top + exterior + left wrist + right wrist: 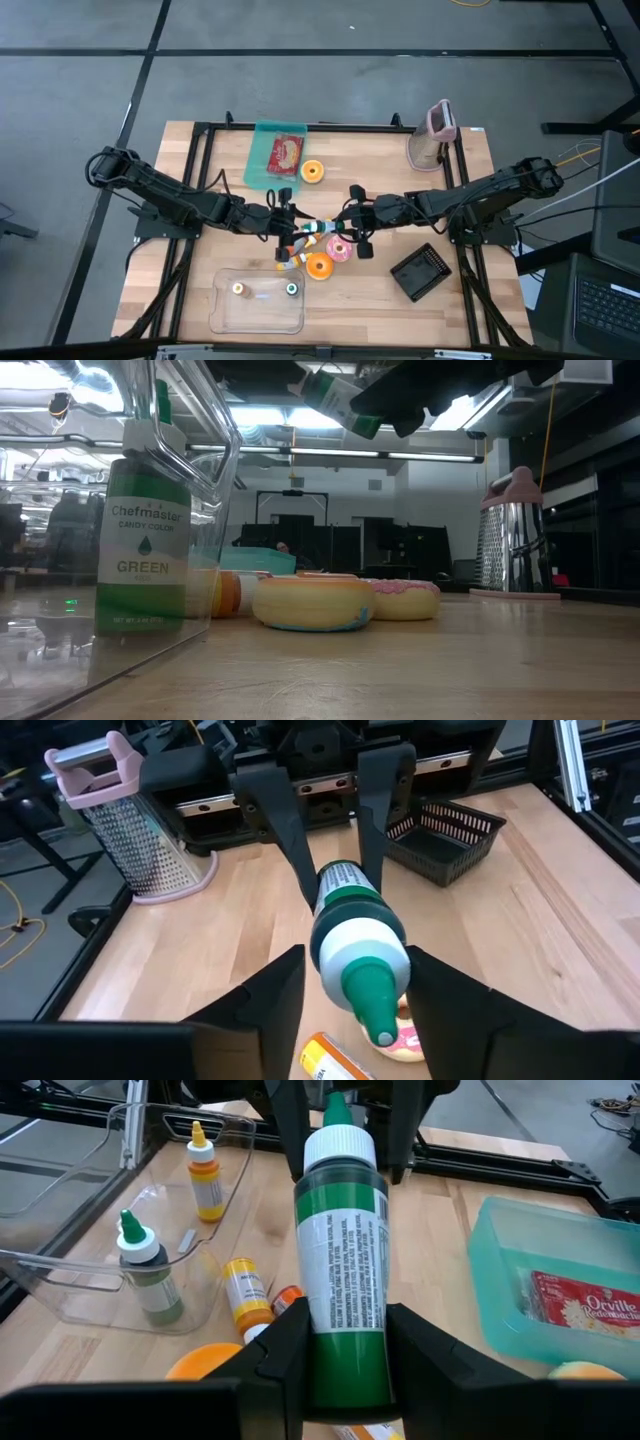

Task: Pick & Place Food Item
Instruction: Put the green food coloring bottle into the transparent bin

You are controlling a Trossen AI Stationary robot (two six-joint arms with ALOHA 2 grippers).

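Mid-frame in the high view, the green bottle [340, 1270] hangs above the table. The right gripper [340, 1355] has clamped its lower body; the left gripper [350, 990] has parted fingers flanking the cap end without touching. It has a white cap, green nozzle and printed label (text unreadable).

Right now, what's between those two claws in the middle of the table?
A green bottle. The right gripper clamps its base; its capped tip points into the left gripper, whose fingers flank it. Both wrist views show this.
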